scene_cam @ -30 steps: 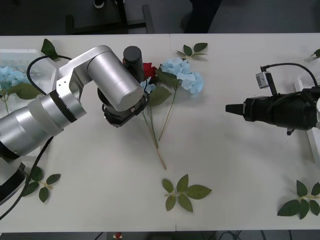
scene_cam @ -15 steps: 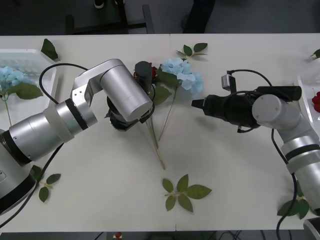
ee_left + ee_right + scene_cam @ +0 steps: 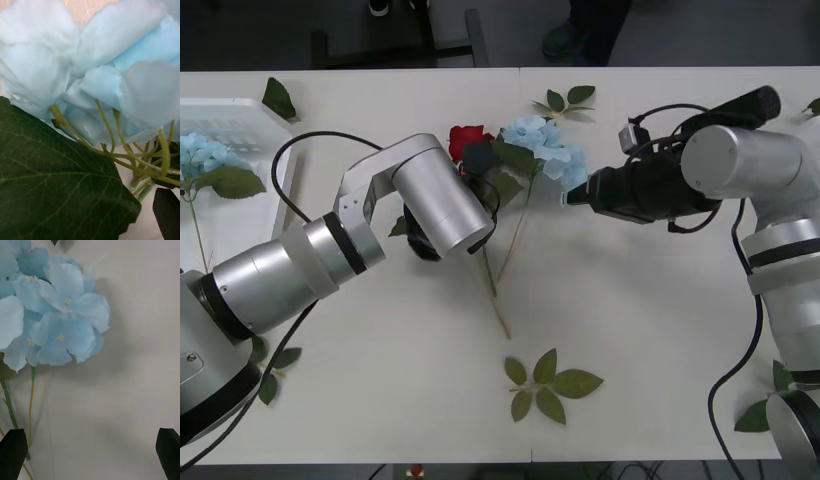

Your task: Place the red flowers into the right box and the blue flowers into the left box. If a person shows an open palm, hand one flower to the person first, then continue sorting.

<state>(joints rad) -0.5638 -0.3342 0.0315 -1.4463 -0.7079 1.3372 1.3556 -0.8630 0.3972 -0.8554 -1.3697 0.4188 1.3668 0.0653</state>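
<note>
Your right gripper (image 3: 90,453): fingers spread wide, nothing between them, just beside the blue flower (image 3: 542,148) mid-table. Left gripper (image 3: 478,160): fingers spread wide, pressed into the same bloom beside the red flower (image 3: 465,137).
</note>
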